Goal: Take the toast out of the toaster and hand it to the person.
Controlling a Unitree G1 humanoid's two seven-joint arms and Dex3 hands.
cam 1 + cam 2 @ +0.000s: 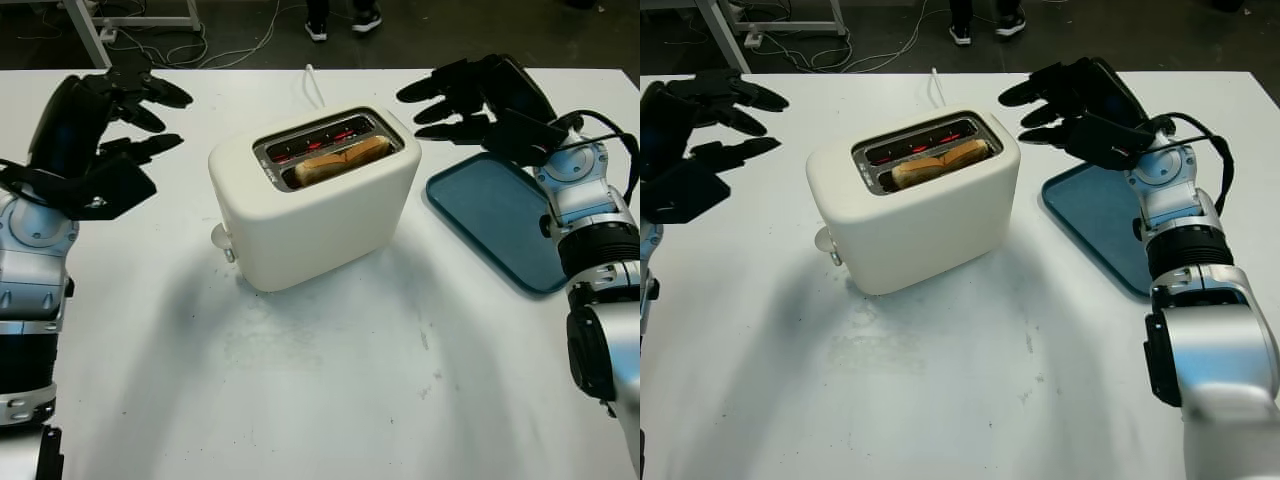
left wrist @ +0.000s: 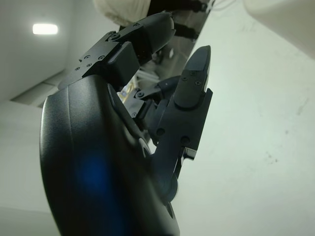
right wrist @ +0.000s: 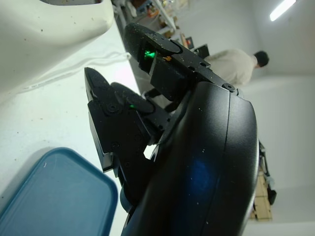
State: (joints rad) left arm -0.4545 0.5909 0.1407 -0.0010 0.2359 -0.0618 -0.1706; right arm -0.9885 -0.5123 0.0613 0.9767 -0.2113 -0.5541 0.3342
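1. Nearest us we see the matte white table top (image 1: pixel 330 400), smooth but lightly scuffed and speckled in front of the toaster.
2. At mid-table stands the cream, glossy, round-cornered plastic toaster (image 1: pixel 315 205), turned at an angle, with a small pale knob on its near left corner and a dark metal-rimmed top with two slots.
3. In the nearer slot we see the golden-brown slice of toast (image 1: pixel 342 160), its crust edge just below the rim; red glowing elements show in the farther slot.
4. To the right of the toaster lies the flat, teal, rounded-corner plastic tray (image 1: pixel 500 215), apart from the toaster.
5. Our black, hard-shelled left hand (image 1: pixel 100 135) hovers to the left of the toaster, open and holding nothing, fingers pointing toward it.
6. Our black right hand (image 1: pixel 1080 105) hovers over the far end of the tray, just right of the toaster's top, open and empty too, with a silver jointed wrist behind it.
7. A thin white cord (image 1: pixel 313 85) runs from behind the toaster to the far table edge.
8. Beyond the table, on the dark floor, we see a person's black shoes (image 1: pixel 340 22) and loose cables.
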